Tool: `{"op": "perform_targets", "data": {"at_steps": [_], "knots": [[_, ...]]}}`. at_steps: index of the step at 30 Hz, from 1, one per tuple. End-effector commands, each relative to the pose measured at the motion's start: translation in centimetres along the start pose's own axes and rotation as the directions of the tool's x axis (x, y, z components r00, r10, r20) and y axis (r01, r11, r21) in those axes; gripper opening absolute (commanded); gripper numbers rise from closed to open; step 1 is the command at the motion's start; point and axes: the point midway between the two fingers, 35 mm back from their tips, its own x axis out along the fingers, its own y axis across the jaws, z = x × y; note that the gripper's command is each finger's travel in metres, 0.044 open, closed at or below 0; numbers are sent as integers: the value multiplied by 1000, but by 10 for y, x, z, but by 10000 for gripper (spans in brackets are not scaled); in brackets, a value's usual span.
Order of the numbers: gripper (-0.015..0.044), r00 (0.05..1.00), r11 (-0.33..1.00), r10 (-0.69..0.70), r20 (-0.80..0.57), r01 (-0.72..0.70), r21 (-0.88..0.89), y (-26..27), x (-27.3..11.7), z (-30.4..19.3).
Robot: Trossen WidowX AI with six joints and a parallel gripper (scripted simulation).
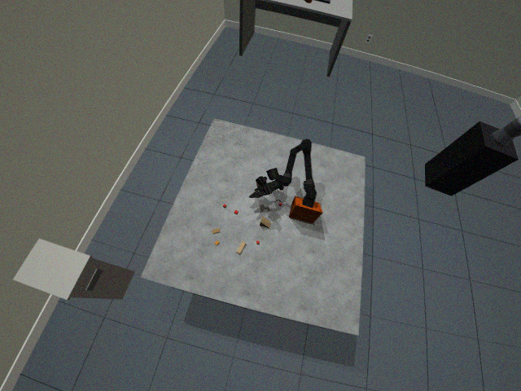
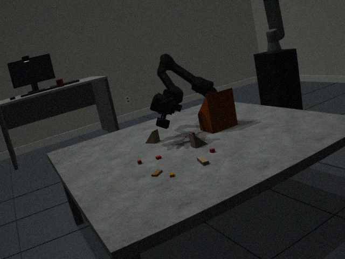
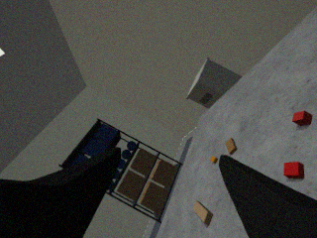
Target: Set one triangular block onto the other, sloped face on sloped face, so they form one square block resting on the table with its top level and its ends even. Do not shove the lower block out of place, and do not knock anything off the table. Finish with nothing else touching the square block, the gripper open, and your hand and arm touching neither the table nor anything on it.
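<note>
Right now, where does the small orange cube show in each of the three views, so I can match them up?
Top: small orange cube left of centre, lower left of the arm.
Exterior: centre, toward the table's near edge.
Wrist: right of centre, near the table edge.
Shared landmark: flat tan block beside it.

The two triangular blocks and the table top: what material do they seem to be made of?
The two triangular blocks look like plain unpainted wood: matt tan-brown faces, no shine. The table top looks like stone or concrete: mottled grey, matt surface. The dim light leaves both uncertain.
</note>
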Motion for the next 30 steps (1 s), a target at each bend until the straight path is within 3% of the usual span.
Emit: {"op": "perform_targets", "data": {"at_steps": [1, 5, 8, 11, 14, 17, 21, 23, 30], "knots": [[426, 1000, 1000, -14, -5, 14, -12, -2, 1, -1], [440, 947, 921, -299, -120, 254, -295, -42, 12, -15], [440, 814, 744, -535, -227, 326, -584, -71, 8, -29], [440, 611, 514, -733, -298, 212, -831, -93, -8, -37], [440, 362, 299, -881, -304, -73, -952, -105, -32, -36], [440, 100, 161, -969, -227, -441, -883, -106, -60, -22], [440, -168, 159, -985, -32, -831, -533, -90, -87, 10], [440, -225, 186, -974, 37, -879, -439, -85, -94, 21], [440, -283, 232, -951, 122, -919, -318, -76, -100, 35]]}}
